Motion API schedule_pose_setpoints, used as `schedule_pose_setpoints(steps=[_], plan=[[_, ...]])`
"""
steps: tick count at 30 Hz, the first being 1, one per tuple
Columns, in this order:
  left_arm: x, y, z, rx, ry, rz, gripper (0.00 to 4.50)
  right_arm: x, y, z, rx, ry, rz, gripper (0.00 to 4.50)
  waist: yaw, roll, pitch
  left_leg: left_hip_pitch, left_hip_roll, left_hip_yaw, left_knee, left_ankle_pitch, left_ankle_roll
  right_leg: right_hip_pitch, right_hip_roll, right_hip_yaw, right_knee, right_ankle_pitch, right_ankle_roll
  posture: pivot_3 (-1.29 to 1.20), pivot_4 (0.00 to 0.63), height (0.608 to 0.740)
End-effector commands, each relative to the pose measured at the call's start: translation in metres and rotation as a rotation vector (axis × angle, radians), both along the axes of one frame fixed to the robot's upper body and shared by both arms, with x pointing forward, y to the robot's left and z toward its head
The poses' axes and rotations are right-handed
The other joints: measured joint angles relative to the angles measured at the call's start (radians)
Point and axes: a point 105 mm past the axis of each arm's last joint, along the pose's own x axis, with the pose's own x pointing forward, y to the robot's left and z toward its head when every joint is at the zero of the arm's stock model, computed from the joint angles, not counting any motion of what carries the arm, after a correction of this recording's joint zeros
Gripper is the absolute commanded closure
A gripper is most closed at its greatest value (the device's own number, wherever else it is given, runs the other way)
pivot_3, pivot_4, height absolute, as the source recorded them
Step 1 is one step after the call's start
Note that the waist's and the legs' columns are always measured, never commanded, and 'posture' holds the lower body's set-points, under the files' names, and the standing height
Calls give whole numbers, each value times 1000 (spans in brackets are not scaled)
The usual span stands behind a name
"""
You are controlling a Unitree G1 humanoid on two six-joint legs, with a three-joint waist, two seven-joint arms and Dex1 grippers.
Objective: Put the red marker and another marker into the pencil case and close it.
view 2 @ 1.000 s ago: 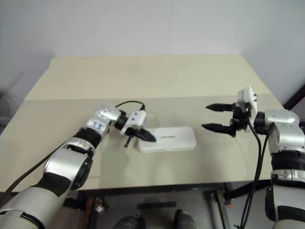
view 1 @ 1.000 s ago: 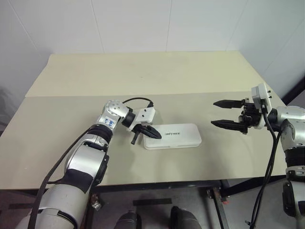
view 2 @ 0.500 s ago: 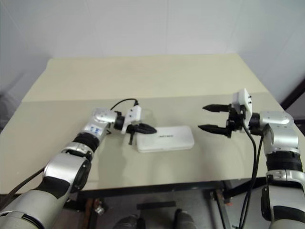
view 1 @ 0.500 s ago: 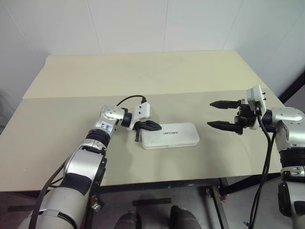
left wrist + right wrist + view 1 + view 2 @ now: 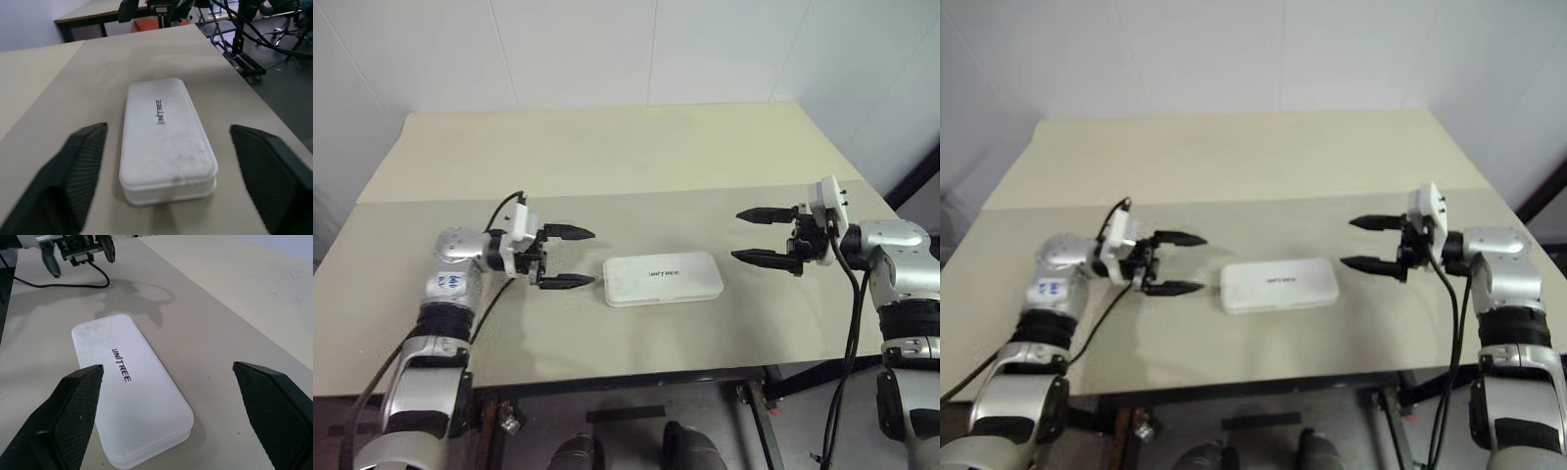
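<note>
1. Since the earlier frame the left gripper [image 5: 566, 258] has pulled back from the end of the white rectangular hard-plastic pencil case with rounded corners [image 5: 663, 278] and its two black fingers, then together, now stand wide apart with nothing between them.
2. That gripper now sits clear of the case on its left side, pointing level toward it; I judge it was withdrawn because its push on the lid is finished.
3. On the other side the right gripper [image 5: 764, 236] hangs above the beige desk [image 5: 607, 157], well apart from the case's right end, fingers spread and empty, facing the case as it did in the earlier frame.
4. The pencil case lies flat near the middle of the desk's front half, between the two grippers, lid up, its dark "UNITREE" lettering facing up.
5. In the left wrist view the seam between lid and base runs even around the near end, so the case reads as fully closed.
6. Neither the red marker nor the green one lies on the desk; presumably both are inside, though the shut lid hides them.
7. Judged from this, the task looks complete.
</note>
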Motion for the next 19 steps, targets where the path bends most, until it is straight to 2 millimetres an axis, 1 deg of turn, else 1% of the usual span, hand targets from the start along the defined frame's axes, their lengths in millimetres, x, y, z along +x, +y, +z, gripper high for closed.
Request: schedule_pose_setpoints(steps=[1, 4, 6, 9, 11, 13, 16, 19], plan=[[-8, 10, 15, -5, -44, -8, 22, 2, -3, 12, -6, -42, 1, 0, 1, 0, 0, 0, 0, 0, 0, 0, 0, 0, 0, 0, 0, 0, 0, 0, 150, 740], [-13, 17, 17, 2, -47, 6, 22, 5, -3, 12, -12, -41, -1, 0, -3, 0, 0, 0, 0, 0, 0, 0, 0, 0, -1, 0, 0, 0, 0, 0, 150, 740], [-20, 22, 17, 14, -38, 3, 22, 5, -2, 13, -13, -43, 4, 0, -8, 0, 0, 0, 0, 0, -1, -1, 0, 0, -1, -1, -1, 0, 0, 0, 150, 740], [-30, 29, 15, 41, -15, 4, 22, 7, -5, 13, -18, -41, -3, 0, -17, 0, 0, 0, 0, 1, -1, -1, 0, -1, -2, -2, -1, 0, 0, 0, 150, 740], [-35, 37, 15, 56, -1, 26, 22, 9, -7, 12, -16, -46, -18, 0, -20, 0, 0, 0, 0, 1, -1, -1, 0, -1, -2, -3, -1, 0, 0, 0, 150, 740], [-38, 45, 15, 69, 10, 44, 22, 10, -6, 12, -10, -58, -26, 0, -21, 0, 0, 0, 0, 2, -1, -1, 0, -2, -2, -3, 0, 0, 0, 0, 150, 740], [-38, 50, 19, 67, 7, 84, 22, 10, -6, 13, 25, -81, -48, 0, -21, 1, 0, 0, 0, 2, -1, -1, 0, -2, -2, -3, 0, 0, 0, 0, 150, 740], [-36, 48, 27, 41, -19, 112, 22, 8, -2, 9, 54, -82, -49, 0, -20, 1, 0, 0, 0, 2, -1, -1, 0, -2, -3, -3, 0, 0, 0, 0, 150, 740]])
